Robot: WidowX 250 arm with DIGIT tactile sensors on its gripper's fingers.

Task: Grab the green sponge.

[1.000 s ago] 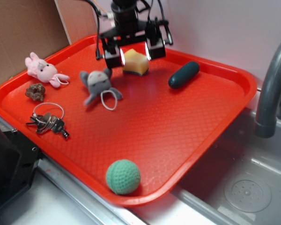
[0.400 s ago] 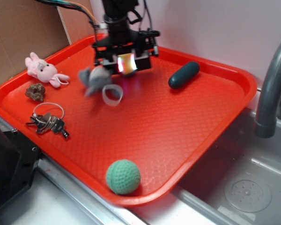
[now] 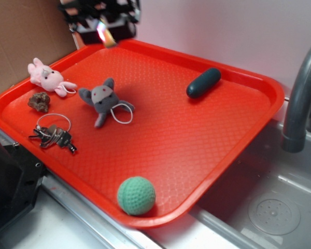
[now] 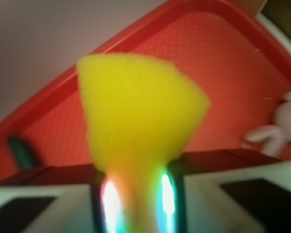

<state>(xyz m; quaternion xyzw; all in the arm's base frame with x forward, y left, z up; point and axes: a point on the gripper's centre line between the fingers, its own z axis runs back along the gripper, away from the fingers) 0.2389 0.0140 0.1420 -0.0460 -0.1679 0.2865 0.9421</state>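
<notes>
Yellow foam of the green sponge [image 4: 138, 104] sits pinched in my tool [image 4: 136, 194], raised above the red tray [image 3: 259, 111]. Grab looks done. Next: hold the squeeze steady.

Even, soft light in the exterior view, with faint sheen on the red tray [image 3: 259, 98]; the claw [image 3: 104, 35] is motion-blurred. The wrist view is blurred throughout, glowing coloured streaks beside the green sponge [image 4: 138, 121]

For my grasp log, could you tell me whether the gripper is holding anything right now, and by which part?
Yes. The gripper is shut on the sponge, pinching its narrow end between the fingers so the wide end sticks out, lifted above the tray.
</notes>
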